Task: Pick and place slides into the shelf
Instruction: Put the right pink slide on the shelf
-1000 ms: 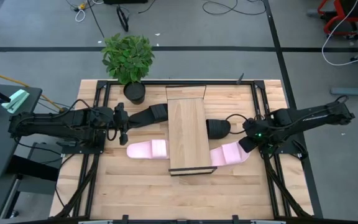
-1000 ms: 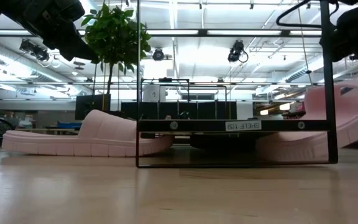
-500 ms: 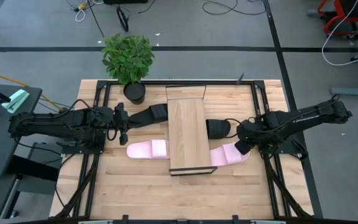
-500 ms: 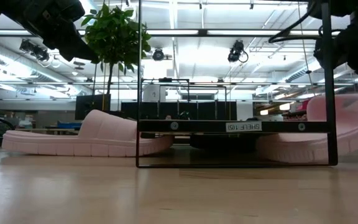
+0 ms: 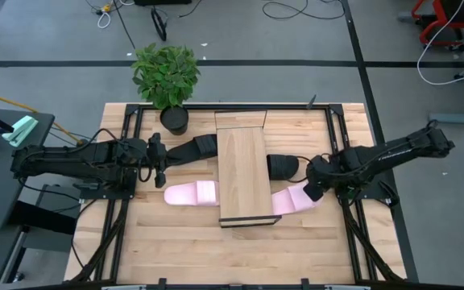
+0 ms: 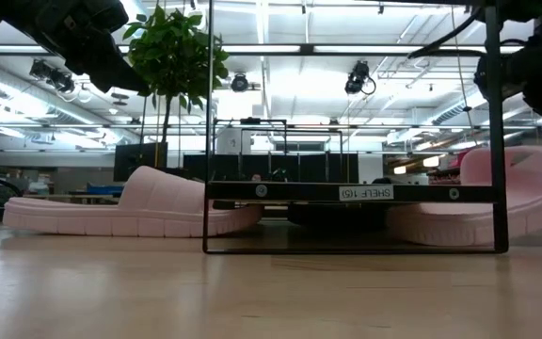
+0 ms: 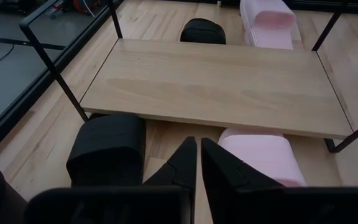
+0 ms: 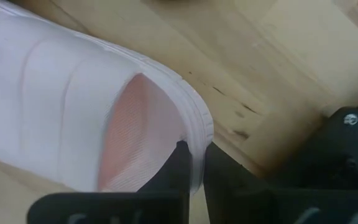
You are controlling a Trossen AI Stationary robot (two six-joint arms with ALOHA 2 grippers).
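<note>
All four slides lie part-way under the shelf (image 5: 242, 176), each poking out from one side. On the left, a black slide (image 5: 190, 148) and a pink slide (image 5: 188, 193) have their toe ends under the top board, heels out on the table (image 5: 176, 246). On the right, the other black slide (image 5: 282, 167) sits mostly tucked in, and the second pink slide (image 5: 299, 200) lies at an angle, its toe end well out.

The right gripper (image 8: 192, 163) grasps that angled pink slide by the edge of its toe end, fingers pinched on the rim — the step in hand, by my reading, is pushing it further in. The left gripper (image 7: 196, 163) hovers near the left black slide with its jaws nearly together on nothing.

So the task looks close to done — what remains is seating the slides squarely.
</note>
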